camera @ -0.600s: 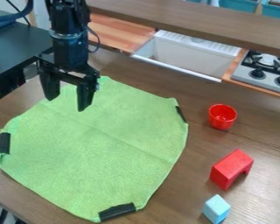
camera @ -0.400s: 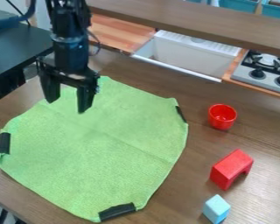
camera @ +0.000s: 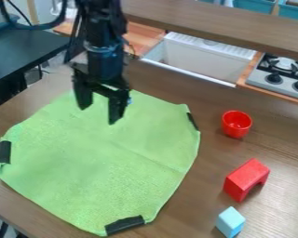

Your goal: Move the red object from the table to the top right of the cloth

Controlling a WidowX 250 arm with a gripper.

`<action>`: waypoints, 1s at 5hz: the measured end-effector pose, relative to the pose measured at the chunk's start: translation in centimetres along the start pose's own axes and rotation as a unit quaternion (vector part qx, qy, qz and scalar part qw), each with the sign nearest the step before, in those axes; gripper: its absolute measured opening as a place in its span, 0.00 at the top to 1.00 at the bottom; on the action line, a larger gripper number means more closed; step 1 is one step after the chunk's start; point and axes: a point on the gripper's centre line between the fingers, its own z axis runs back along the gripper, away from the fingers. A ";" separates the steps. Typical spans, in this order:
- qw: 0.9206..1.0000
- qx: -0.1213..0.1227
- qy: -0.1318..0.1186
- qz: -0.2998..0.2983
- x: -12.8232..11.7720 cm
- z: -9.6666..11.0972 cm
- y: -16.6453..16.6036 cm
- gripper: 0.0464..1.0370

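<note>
From where I'm standing, I'd say the job has hardly got going. The pincer (camera: 100, 111) hangs over the twelve o'clock side of the green cloth (camera: 102, 176), its two fingers spread apart with nothing between them. Two red things sit out on the bench (camera: 192, 209), both off the cloth: a red cup (camera: 237, 124), between two and three o'clock from the cloth's middle, and a red arch block (camera: 246, 179), a little past three. I can't tell which of them is meant. The blue block (camera: 230, 222), round at four o'clock, looks like no part of this.

So nothing is done that I can see: no red thing gripped, none on the cloth. Everything is left, as I judge it: get over to the right one, close on it, lift it, carry it to the cloth's one-to-two o'clock corner, set it down and let go.
</note>
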 end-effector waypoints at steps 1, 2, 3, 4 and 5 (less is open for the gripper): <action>0.999 -0.008 -0.011 -0.033 1.6 -0.4 -1.5 0.04; 0.999 -0.021 -0.029 -0.032 4.3 -0.9 -3.6 0.04; 0.998 -0.032 -0.053 -0.030 6.8 -1.8 -5.6 0.04; 0.996 -0.059 -0.057 -0.017 9.3 -2.0 -8.1 0.04; 0.996 -0.074 -0.054 -0.019 11.2 -2.5 -10.2 0.04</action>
